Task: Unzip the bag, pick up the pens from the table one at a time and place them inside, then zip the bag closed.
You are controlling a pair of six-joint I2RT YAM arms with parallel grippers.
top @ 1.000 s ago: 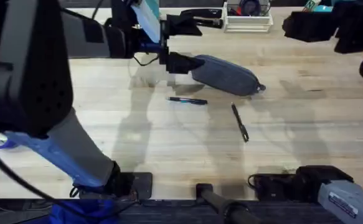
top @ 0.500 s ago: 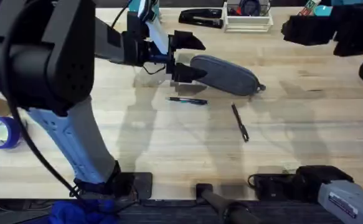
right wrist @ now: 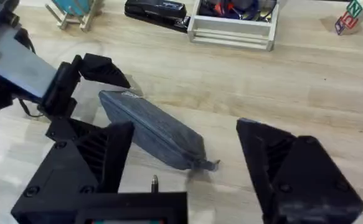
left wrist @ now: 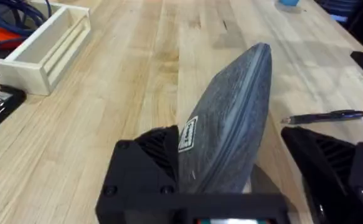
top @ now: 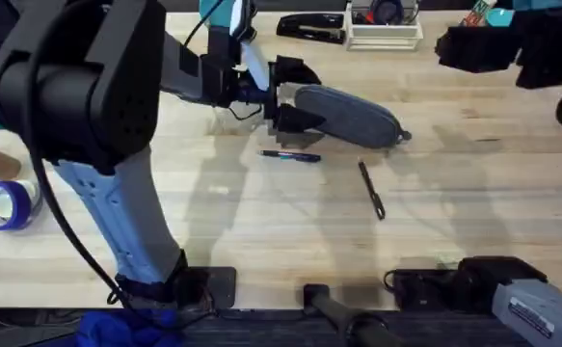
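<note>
The bag (top: 350, 116) is an oblong grey felt pouch with rounded ends, its zip closed along the top, lying toward the counter's (top: 473, 212) far edge. The left jaws (top: 290, 93) stand open around its left end without gripping. Two pens (top: 290, 155) lie nearer the front edge. The left wrist view adds a small sewn label (left wrist: 188, 134) by the zip. The right jaws (right wrist: 187, 168) hang open over bare table to the right of the bag, whose zip pull (right wrist: 211, 164) shows in their wrist view.

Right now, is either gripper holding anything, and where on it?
Nothing is held. The left gripper is open, straddling the end of the bag, not closed on it. The right gripper is open above the table.
</note>
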